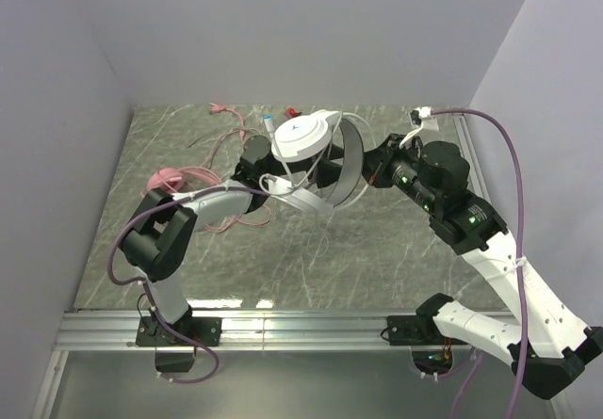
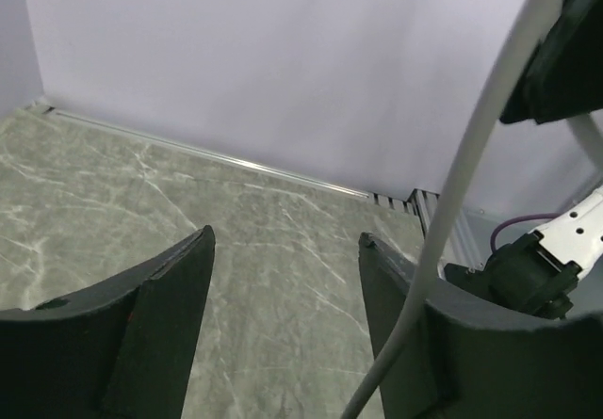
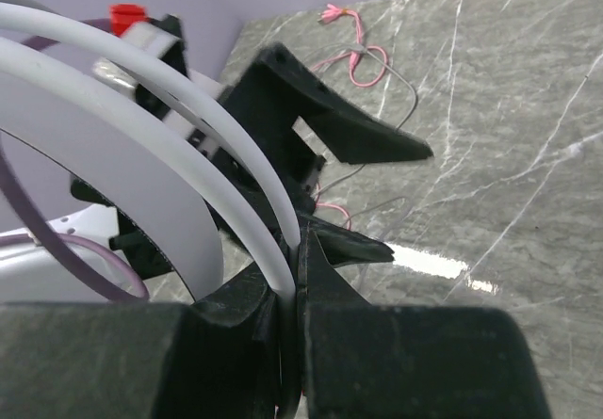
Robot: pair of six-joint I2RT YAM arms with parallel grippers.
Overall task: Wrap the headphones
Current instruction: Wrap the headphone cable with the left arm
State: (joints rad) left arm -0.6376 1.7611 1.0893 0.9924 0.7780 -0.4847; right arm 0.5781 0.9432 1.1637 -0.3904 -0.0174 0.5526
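Observation:
The white-grey headphones (image 1: 301, 136) hang above the table's middle, with one round cup on top, the other cup (image 1: 306, 201) lower, and the grey headband (image 1: 353, 160) arching to the right. My right gripper (image 1: 375, 169) is shut on the thin white headband wires (image 3: 188, 127). My left gripper (image 1: 273, 169) is open and empty beside the cups, and a white headband wire (image 2: 471, 155) crosses in front of its right finger. The pink headphones (image 1: 165, 179) lie on the table at the left, with their pink cord (image 1: 221, 146) in loose loops.
The pink cord's plug end (image 3: 363, 61) and a thin grey cord (image 3: 405, 108) trail over the marble table toward the back wall. Walls close in on the left, back and right. An aluminium rail (image 1: 311, 330) runs along the near edge.

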